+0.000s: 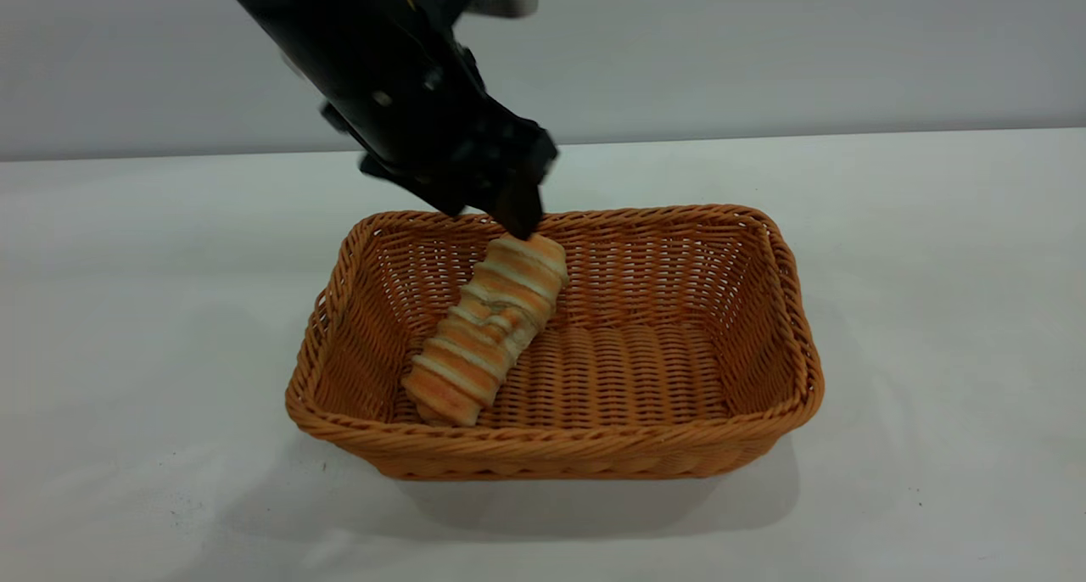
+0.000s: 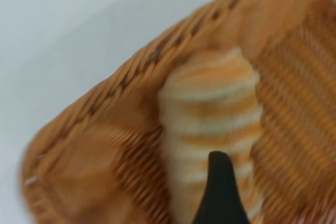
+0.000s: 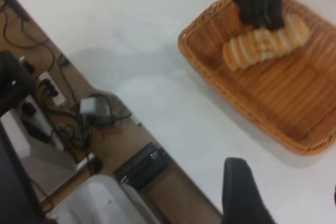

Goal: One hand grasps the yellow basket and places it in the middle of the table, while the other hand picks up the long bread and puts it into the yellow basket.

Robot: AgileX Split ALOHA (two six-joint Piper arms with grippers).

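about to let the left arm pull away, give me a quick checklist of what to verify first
1. long bread inside the yellow basket: ok, it lies in the basket's left half, far end propped against the back wall.
2. basket flat on the table: ok.
3. left gripper released from the bread: ok, it is open, though its fingers sit right at the bread's upper end.
4. bread settled: cannot tell, it lies tilted.
5. right gripper clear of the basket: ok, in the right wrist view it is off the basket, over the table edge.
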